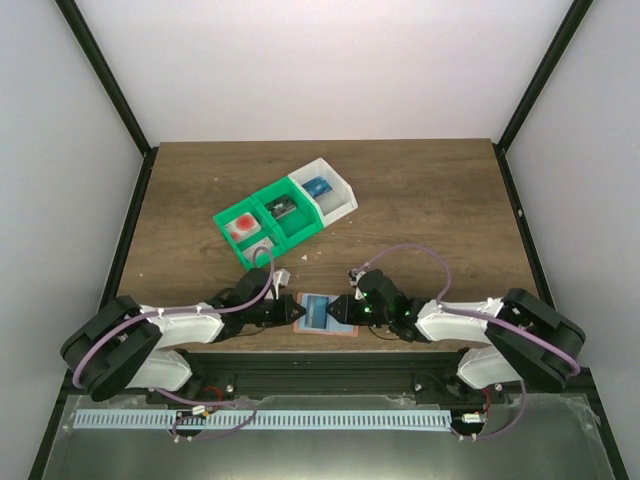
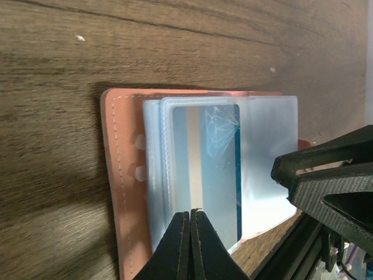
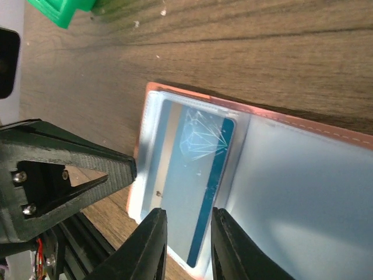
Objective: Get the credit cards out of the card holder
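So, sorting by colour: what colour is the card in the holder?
The card is pale blue, darker blue edge; best in right wrist view.

Left pincer (image 1: 297, 312) and right pincer (image 1: 339, 308) flank the card holder (image 1: 320, 318); the bin (image 1: 262, 212) stands well beyond.

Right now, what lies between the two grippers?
The open card holder, blue card inside, fills the gap from left gripper to right gripper; top view.

table (image 1: 430, 200): brown wood grain, few pale crumbs scattered around
bin (image 1: 270, 192): green and white, four compartments, sitting kinda diagonal mid-table
red block (image 1: 243, 224): left compartment
black block (image 1: 282, 206): middle one
blue block (image 1: 319, 187): white right end
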Available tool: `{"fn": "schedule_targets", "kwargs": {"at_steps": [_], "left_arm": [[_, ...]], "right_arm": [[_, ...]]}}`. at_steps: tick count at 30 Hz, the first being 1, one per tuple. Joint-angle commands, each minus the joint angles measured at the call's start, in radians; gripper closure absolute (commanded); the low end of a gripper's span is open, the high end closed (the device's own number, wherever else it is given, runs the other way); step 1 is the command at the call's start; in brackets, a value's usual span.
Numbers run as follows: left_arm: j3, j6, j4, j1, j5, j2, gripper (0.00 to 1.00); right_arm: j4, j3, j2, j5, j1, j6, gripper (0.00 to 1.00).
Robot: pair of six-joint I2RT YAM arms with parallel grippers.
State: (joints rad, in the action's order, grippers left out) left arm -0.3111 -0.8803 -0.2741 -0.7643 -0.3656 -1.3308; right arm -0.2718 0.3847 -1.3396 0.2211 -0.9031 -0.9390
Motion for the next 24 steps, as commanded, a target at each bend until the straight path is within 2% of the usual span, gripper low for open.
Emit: {"fn": "schedule_targets", "kwargs": {"at_steps": [1,15,24], "left_arm": [[0.004,0.04,0.019,0.004,0.011,-0.022,1.0],[0.054,0.042,-0.074,0.005,-0.027,-0.098,1.0],[0.053,0.054,-0.035,0.004,0.004,-0.094,1.0]], "right_arm": [[-0.054,0.037,-0.052,0.019,-0.005,-0.001,0.77],[-0.157,0.015,-0.165,0.032,-0.005,-0.025,0.81],[-0.175,-0.013,-0.134,0.022,-0.005,-0.029,0.92]]}}
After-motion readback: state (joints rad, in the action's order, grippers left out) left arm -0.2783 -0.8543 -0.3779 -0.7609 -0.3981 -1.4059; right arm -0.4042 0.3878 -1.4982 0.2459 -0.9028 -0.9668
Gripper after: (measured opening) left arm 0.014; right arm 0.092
